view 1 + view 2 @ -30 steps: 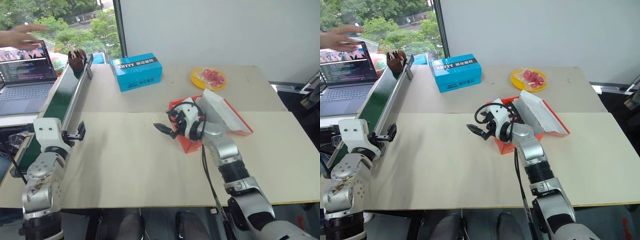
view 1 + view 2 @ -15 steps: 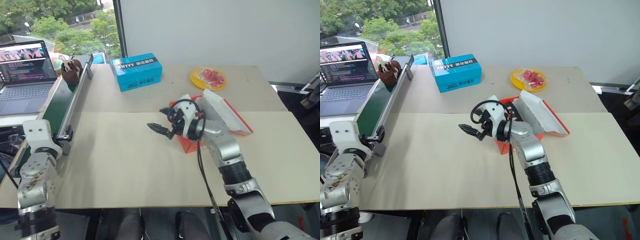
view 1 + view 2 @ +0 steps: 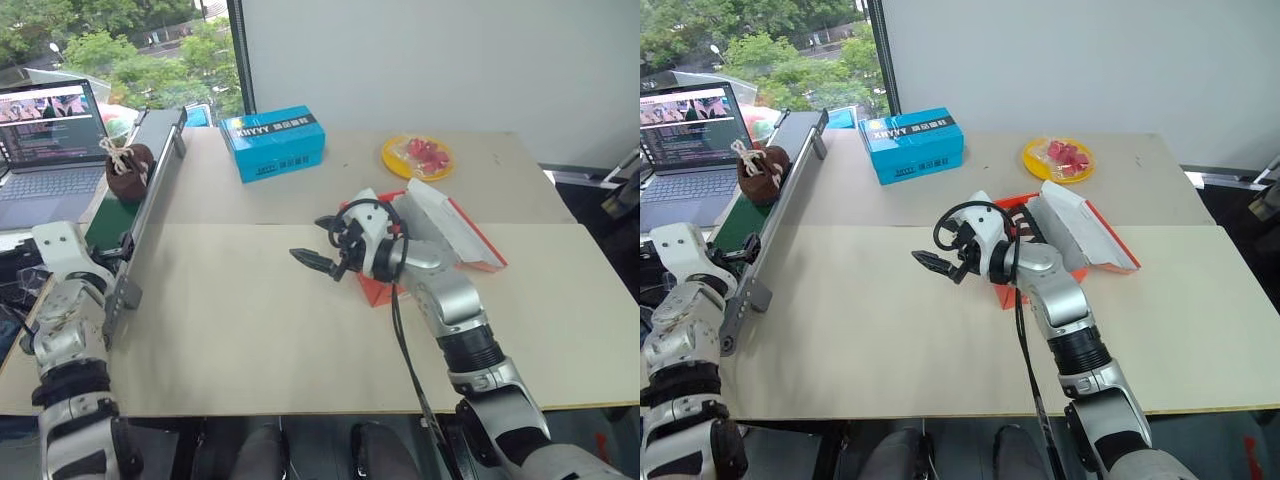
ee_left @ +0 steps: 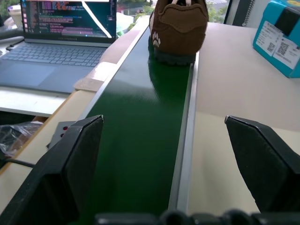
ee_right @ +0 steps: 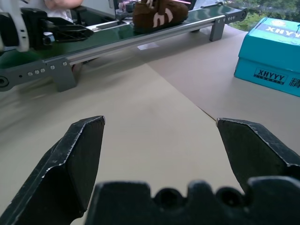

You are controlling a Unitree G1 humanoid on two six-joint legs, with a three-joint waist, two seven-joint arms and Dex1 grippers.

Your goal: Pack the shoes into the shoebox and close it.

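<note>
One brown fuzzy shoe (image 3: 128,172) with cream parts stands on the green conveyor belt (image 4: 140,117) at the table's left side. My left gripper (image 4: 163,121) is open at the near end of that belt. It points along the belt at the shoe (image 4: 179,29), which is still well ahead of the fingers. The red shoebox (image 3: 373,287) lies open at mid-table, its white-lined lid (image 3: 445,228) raised to the right. My right gripper (image 3: 310,240) hangs open and empty over the table just left of the box, pointing toward the conveyor.
A blue box with white lettering (image 3: 272,143) and a yellow plate of pink pieces (image 3: 417,156) sit at the back of the table. An open laptop (image 3: 45,130) stands left of the conveyor. The conveyor's metal rail (image 3: 150,200) borders the table.
The shoe has ridden down the belt toward me. My left gripper swung left onto the belt's near end. A person's hand at the far left has gone. The right gripper edged left.
</note>
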